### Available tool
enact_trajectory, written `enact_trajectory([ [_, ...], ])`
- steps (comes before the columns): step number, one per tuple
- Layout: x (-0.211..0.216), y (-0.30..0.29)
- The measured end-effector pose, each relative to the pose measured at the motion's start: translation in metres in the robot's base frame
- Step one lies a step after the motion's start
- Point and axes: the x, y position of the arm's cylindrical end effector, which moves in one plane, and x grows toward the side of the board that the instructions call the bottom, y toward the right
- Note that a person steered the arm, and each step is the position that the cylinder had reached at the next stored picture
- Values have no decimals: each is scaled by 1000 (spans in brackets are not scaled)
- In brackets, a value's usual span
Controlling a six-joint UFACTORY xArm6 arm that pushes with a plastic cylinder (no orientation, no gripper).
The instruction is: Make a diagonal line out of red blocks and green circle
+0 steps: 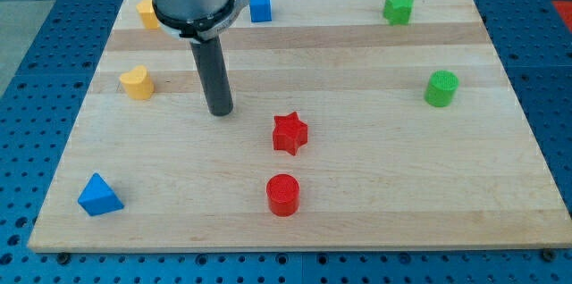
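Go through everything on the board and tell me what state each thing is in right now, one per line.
my tip: down on the board, touching no block, up-left of the red star
red star: near the middle, free
red cylinder: below the star, apart
green cylinder: far right, upright, alone
green star-like block: top right, alone
yellow heart: left side, free
second yellow block: top left, partly hidden
blue cube: top edge
blue triangle: bottom left
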Motion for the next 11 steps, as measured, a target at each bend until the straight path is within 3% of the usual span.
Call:
enact_trajectory([
  [2,10,59],
  [5,37,63],
  [8,27,160],
  [11,27,162],
])
